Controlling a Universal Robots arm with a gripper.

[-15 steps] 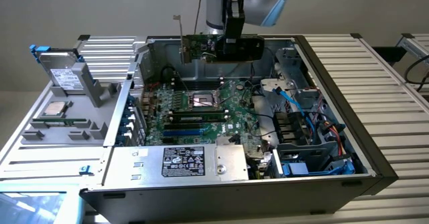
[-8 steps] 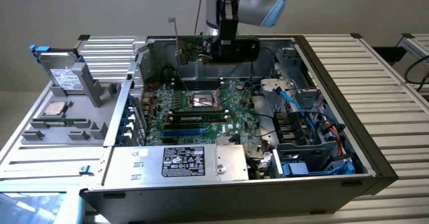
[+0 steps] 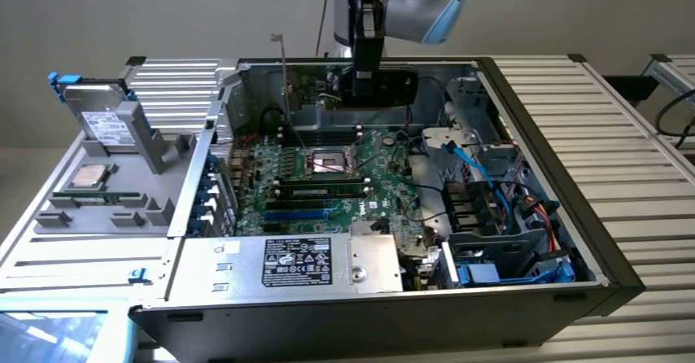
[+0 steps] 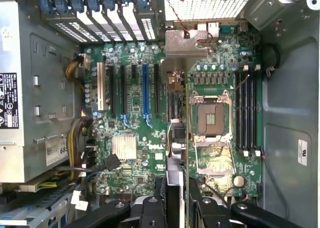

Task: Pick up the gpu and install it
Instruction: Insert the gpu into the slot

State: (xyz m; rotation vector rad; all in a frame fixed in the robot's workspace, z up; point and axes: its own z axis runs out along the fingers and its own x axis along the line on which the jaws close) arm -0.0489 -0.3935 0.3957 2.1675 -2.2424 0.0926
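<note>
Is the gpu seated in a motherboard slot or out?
Out: the hand holds the gpu edge-on above the motherboard, clear of its bare slots.

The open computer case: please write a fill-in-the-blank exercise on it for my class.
1. The gripper is shut on the gpu, holding it ___ the motherboard.
2. The motherboard's circuit board is coloured ___.
3. The silver drive outside the case, at the exterior view's left, bears a ___ label.
Missing words: above; green; white.
</note>
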